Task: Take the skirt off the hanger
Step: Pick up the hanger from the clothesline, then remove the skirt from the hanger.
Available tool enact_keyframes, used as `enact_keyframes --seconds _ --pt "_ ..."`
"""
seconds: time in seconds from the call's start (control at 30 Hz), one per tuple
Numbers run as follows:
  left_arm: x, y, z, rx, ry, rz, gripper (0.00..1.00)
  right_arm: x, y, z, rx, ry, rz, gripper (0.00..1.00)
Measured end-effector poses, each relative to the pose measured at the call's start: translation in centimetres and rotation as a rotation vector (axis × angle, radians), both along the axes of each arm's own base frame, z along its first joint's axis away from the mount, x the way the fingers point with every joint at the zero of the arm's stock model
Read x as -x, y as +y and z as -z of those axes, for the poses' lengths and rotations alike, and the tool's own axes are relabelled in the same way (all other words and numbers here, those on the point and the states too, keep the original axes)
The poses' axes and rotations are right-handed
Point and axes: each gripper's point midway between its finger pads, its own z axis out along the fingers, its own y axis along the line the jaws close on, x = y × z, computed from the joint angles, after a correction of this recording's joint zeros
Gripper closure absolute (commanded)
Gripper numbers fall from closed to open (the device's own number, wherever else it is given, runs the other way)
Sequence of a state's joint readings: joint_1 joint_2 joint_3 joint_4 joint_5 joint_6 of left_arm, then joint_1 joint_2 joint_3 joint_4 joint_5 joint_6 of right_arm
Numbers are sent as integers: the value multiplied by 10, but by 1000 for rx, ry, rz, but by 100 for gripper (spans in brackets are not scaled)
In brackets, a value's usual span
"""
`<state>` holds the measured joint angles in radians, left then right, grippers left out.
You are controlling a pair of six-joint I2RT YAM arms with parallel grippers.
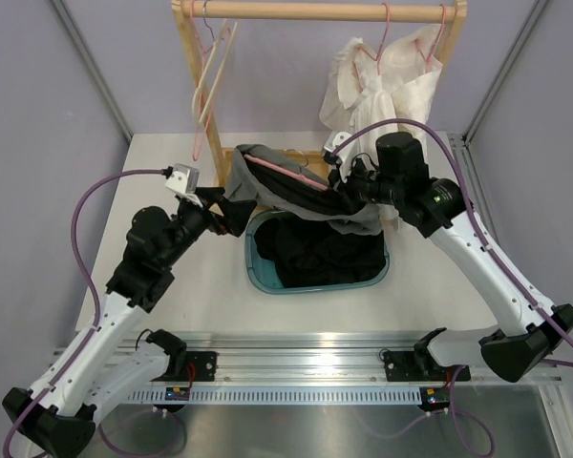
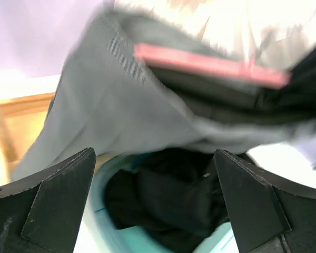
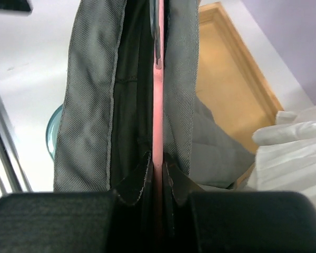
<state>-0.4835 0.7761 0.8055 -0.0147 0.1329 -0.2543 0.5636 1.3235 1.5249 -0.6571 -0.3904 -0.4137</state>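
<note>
The grey skirt [image 1: 267, 191] hangs on a pink hanger [image 1: 288, 175], held tilted above the teal tub [image 1: 315, 288]. My right gripper [image 1: 349, 196] is shut on the hanger's bar at the skirt's right end. In the right wrist view the pink hanger [image 3: 157, 105] runs straight out between the closed fingertips of that gripper [image 3: 158, 168], with the skirt's [image 3: 89, 105] waist folded on both sides of it. My left gripper [image 1: 224, 215] stands open at the skirt's left end. In its wrist view the skirt [image 2: 121, 105] and the hanger [image 2: 210, 66] hang just ahead of the gripper [image 2: 155, 195], which holds nothing.
The tub holds dark clothes [image 1: 320, 253]. Behind it stands a wooden rack [image 1: 315, 11] with empty pink hangers [image 1: 208, 86] on the left and a white garment [image 1: 382, 86] on the right. The rack's wooden base [image 3: 226, 79] lies under the skirt's far side.
</note>
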Motion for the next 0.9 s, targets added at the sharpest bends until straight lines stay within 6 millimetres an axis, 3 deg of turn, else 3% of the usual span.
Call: enact_keyframes --seconds 0.23,0.57,0.7,0.73,0.83,0.9 --pt "1 -6 -9 151 153 -14 13 33 11 25 61 38 -105 100" --pt "-10 7 35 177 424 -185 37 48 24 35 126 6 -156 100" --pt "-14 19 56 146 487 -275 75 48 23 41 165 -18 -152 100" --pt "-15 22 59 137 489 -295 88 47 23 43 175 -25 -150 100" --pt "-15 30 64 114 491 -336 100 45 19 50 216 -48 -133 100" --pt "-14 34 69 87 497 -355 100 42 16 54 242 -68 -123 100"
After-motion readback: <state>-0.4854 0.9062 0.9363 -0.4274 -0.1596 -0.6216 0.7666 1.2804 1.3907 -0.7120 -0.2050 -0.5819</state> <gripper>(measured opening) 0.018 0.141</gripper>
